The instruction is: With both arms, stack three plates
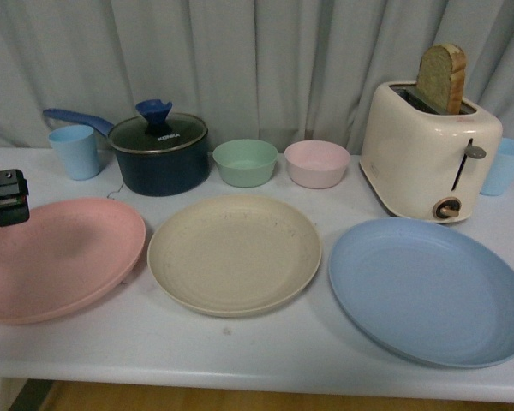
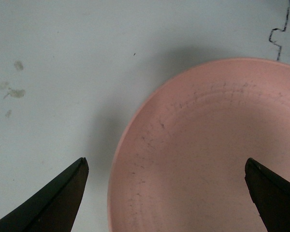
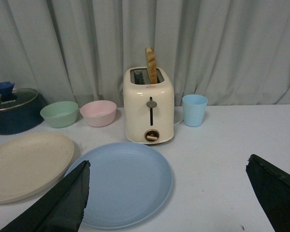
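no stack yet. left tool (image 2: 165, 161) wide open, straddling pink plate (image 1: 60, 257) rim; right tool (image 3: 166, 164) wide open, empty. next, likely: descend, pinch rim.

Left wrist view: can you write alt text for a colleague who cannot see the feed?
The open left gripper hangs straddling the rim of the pink plate, which lies on the white table. A thin black line marks the table beside the plate.
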`<action>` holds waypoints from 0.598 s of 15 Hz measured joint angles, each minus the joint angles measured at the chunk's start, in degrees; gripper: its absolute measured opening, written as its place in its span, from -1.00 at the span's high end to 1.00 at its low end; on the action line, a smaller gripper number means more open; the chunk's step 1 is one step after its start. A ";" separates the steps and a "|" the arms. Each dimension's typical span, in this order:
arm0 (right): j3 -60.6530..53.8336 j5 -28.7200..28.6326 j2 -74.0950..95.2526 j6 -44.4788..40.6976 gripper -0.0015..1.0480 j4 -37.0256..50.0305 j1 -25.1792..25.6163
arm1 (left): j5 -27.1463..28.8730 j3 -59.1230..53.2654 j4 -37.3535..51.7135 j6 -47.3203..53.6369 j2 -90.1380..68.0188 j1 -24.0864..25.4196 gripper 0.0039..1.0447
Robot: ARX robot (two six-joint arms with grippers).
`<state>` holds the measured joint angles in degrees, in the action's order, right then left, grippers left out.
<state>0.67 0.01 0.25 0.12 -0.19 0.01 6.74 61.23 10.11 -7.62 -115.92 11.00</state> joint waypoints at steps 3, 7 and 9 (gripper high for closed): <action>0.00 0.00 0.00 0.00 -0.87 -0.02 0.00 | -1.57 -0.76 1.79 -0.96 -2.64 2.38 -0.88; 0.00 0.00 0.00 0.00 -0.87 -0.02 0.00 | -5.25 -4.50 4.83 -0.24 -4.57 5.79 -0.88; 0.00 0.00 0.00 0.00 -0.87 -0.02 0.00 | -7.26 -5.11 5.99 0.52 -4.83 5.70 -0.63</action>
<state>0.67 0.01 0.25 0.12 -0.21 0.01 -0.51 56.12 16.10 -7.09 -120.75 16.71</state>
